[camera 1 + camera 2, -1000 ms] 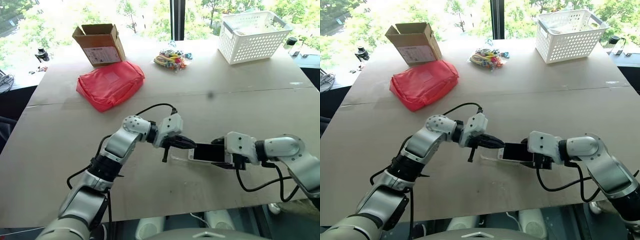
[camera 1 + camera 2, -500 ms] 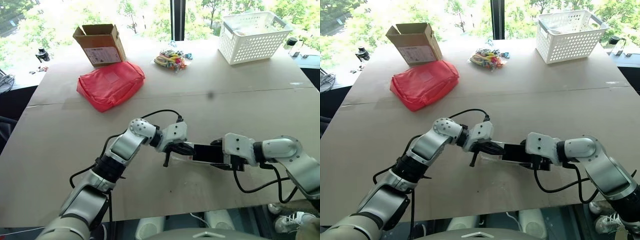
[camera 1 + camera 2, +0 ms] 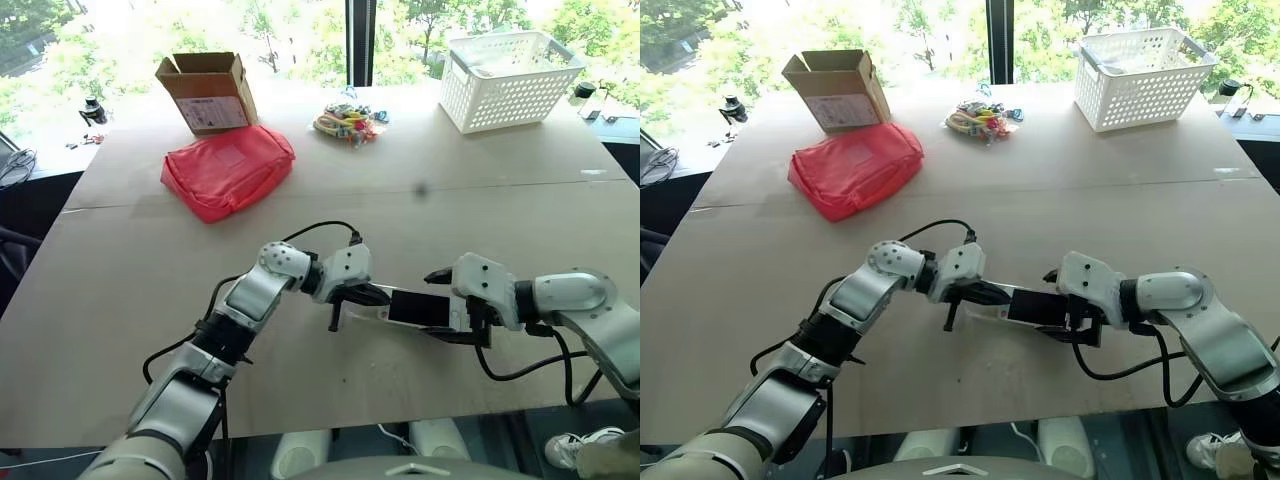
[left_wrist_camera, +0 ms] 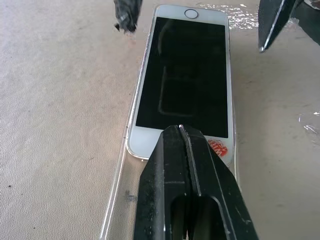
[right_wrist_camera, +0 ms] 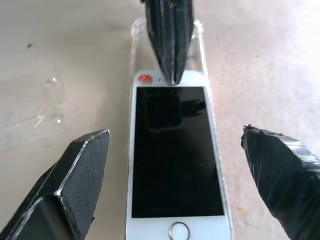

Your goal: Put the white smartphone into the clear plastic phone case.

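Near the counter's (image 3: pixel 130 300) front edge, about midway along it, the white smartphone (image 4: pixel 186 75) lies screen-up and flat in the clear plastic phone case (image 4: pixel 116 197), whose rim shows along its side and past its end. The left hand (image 4: pixel 181 131) is closed tight, fingertips together — their tip rests on the phone's white bezel at one short end, gripping nothing. The right hand (image 5: pixel 175 145) is spread wide at the home-button end, one finger (image 5: pixel 75 175) on each side of the phone, clear of it.
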You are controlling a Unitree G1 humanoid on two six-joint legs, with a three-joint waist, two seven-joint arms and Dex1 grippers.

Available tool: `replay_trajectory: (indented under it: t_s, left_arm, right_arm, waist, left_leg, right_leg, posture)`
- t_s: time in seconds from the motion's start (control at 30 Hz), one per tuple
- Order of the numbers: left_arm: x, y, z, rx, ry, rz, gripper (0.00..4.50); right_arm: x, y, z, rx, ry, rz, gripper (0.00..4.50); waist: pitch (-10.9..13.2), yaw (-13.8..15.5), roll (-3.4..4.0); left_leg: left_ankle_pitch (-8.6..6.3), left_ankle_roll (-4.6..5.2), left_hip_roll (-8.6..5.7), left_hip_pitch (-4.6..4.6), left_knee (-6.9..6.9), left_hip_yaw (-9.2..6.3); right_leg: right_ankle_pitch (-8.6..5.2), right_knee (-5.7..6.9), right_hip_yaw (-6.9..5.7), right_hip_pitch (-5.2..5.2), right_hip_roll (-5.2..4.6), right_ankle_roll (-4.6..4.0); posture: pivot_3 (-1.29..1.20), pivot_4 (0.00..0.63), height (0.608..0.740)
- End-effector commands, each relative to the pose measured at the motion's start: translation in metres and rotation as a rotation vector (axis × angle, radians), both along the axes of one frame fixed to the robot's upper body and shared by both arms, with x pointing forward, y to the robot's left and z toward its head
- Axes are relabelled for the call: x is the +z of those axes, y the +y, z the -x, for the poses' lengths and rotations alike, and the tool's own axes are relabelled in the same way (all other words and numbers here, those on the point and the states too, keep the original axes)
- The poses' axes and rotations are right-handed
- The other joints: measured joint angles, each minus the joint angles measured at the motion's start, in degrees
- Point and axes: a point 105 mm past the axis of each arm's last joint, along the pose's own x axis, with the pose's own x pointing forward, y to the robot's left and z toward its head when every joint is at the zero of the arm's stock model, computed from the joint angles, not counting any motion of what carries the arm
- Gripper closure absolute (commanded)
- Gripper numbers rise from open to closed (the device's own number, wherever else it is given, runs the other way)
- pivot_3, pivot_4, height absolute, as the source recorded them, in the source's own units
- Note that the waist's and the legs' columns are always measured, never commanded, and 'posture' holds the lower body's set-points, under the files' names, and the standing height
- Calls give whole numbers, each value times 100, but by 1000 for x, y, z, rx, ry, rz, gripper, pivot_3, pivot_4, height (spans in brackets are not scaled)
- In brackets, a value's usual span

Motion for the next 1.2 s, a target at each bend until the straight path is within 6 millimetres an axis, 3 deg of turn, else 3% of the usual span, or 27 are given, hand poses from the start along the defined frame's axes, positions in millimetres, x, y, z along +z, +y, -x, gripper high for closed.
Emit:
replay_trajectory:
  t_s: [0.03,0.07,0.2,0.33,0.4,0.57,0.63,0.8,0.9,1.1,1.2]
  left_arm:
    - [-42,16,5,51,84,-145,4500]
    - [-41,15,4,51,77,-142,4500]
    - [-30,10,2,45,44,-96,4500]
    - [-1,-5,-1,43,-20,7,4500]
    - [13,-8,-1,37,-47,45,4500]
    - [54,-3,-9,95,-71,142,4500]
    - [60,6,-14,135,-69,150,4500]
    - [44,47,-24,215,-76,13,4500]
    - [34,64,-19,216,-43,-56,4500]
    - [18,71,-8,188,-16,-122,4500]
    - [17,63,-4,173,-10,-109,4500]
  right_arm:
    - [16,-19,0,-71,-33,-5,30]
    - [18,-28,3,-92,-5,3,30]
    - [13,-52,9,-135,42,104,1854]
    - [-2,-51,15,-90,65,154,3801]
    - [-5,-47,14,-65,55,171,4411]
    - [-11,-38,11,-28,54,175,4411]
    - [-14,-37,11,-23,57,176,4411]
    - [-15,-35,10,-20,55,173,4411]
    - [-16,-34,10,-17,55,169,4411]
    - [-16,-33,9,-14,49,163,4411]
    - [-16,-34,10,-15,49,163,4411]
  waist:
    - [-14,7,-2]
    - [-20,12,0]
    - [-32,5,12]
    - [-32,-23,11]
    - [-29,-32,10]
    - [-21,-44,9]
    - [-21,-39,10]
    - [-20,-51,11]
    - [-19,-48,11]
    - [-17,-33,12]
    - [-16,-31,10]
  left_leg:
    - [0,0,0,1,0,-3]
    - [0,0,0,4,1,-4]
    - [-1,1,0,14,1,-4]
    - [-1,1,1,17,1,0]
    - [0,1,1,15,1,0]
    - [0,0,2,-8,2,-17]
    - [0,0,2,-12,2,-23]
    - [0,-1,1,-13,-1,-20]
    - [0,-1,2,-13,-2,-22]
    - [0,0,3,-17,-2,-23]
    - [0,0,4,-19,-2,-25]
  right_leg:
    - [0,-1,-4,4,0,0]
    - [0,-2,-5,9,-1,0]
    - [-1,-2,-12,21,-1,0]
    - [-2,-5,-21,29,0,1]
    - [-2,-6,-23,28,0,2]
    - [-1,-1,-22,0,0,1]
    - [-1,0,-27,-3,0,1]
    - [-2,-3,-27,-6,0,1]
    - [-2,-3,-28,-6,0,0]
    - [-2,-6,-30,-6,-1,0]
    - [-2,-6,-31,-7,-1,0]
  posture:
    - [0,150,740]
    - [0,150,740]
    - [0,150,740]
    - [0,150,740]
    - [0,150,740]
    - [0,150,740]
    - [0,150,740]
    - [0,150,740]
    - [0,150,740]
    - [0,150,740]
    - [0,150,740]
